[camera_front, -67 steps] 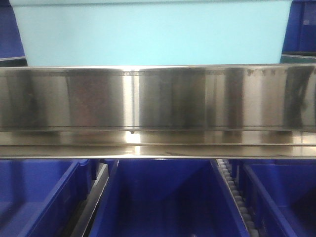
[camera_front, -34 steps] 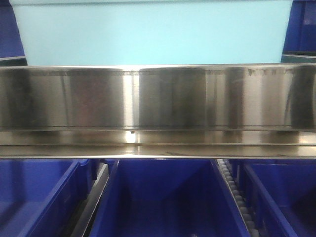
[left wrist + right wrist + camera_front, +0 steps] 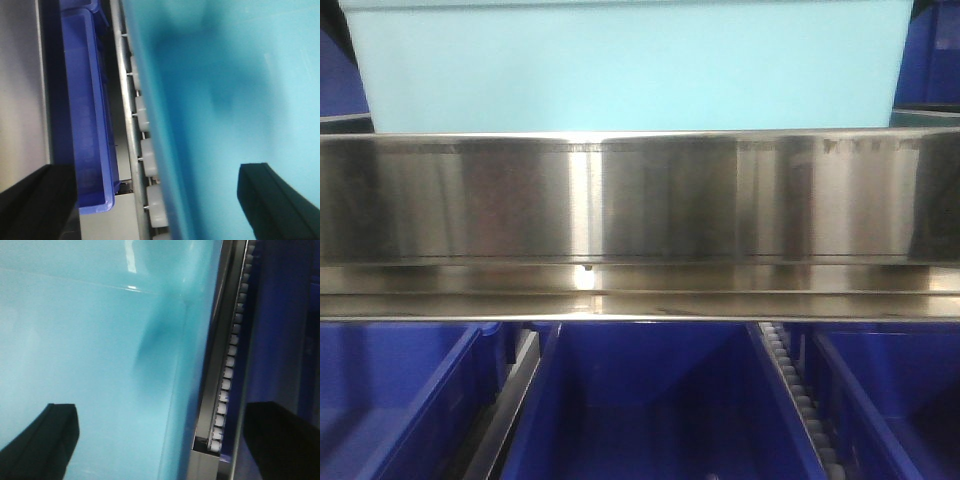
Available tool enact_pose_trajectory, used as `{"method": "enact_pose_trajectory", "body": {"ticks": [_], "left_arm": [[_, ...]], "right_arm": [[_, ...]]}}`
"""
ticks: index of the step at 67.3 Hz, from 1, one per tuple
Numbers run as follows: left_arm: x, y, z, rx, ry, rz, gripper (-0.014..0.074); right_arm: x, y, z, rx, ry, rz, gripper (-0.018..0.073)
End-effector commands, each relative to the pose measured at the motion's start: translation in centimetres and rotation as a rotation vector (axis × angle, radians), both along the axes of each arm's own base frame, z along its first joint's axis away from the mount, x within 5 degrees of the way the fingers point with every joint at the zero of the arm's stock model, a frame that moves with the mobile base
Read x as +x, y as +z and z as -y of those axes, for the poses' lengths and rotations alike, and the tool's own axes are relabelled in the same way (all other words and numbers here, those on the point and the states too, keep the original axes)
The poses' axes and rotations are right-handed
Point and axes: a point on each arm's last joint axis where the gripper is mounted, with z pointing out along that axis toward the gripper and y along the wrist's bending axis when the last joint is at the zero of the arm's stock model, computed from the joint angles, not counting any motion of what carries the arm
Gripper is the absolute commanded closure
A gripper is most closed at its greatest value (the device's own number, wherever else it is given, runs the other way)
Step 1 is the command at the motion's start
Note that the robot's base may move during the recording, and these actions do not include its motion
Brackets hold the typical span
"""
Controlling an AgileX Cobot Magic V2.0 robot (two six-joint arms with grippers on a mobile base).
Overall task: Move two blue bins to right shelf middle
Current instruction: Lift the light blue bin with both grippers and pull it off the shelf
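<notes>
From where I stand, one pale blue bin [image 3: 630, 65] sits on the steel-fronted middle shelf tier [image 3: 640, 195] and looks as good as placed, the left claw [image 3: 152, 170] and right claw [image 3: 162, 410] both spread open astride its side walls, with no second pale blue bin in sight.

Lower tier: three dark royal-blue plastic bins [image 3: 650, 400] side by side. Between centre and right ones, white plastic roller track [image 3: 800, 400]; left of centre, grey metal divider rail [image 3: 510, 410]. Interiors shadowed.
</notes>
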Motion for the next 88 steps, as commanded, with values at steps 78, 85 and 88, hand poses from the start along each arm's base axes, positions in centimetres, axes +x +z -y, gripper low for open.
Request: {"method": "enact_pose_trajectory", "body": {"ticks": [78,85,88], "left_arm": [[-4.2,12.9,-0.6,-0.264,-0.037,0.340,0.0707],[-5.3,14.9,-0.4,-0.303,-0.058,0.397,0.0707],[-5.5,15.4,-0.4,-0.312,-0.063,0.412,0.0707]], "right_arm": [[-6.2,10.5,2.5,0.140,-0.043,0.395,0.0712],[-7.5,12.3,3.0,0.174,-0.046,0.480,0.0712],[-8.0,12.9,3.2,0.184,-0.047,0.506,0.0712]]}}
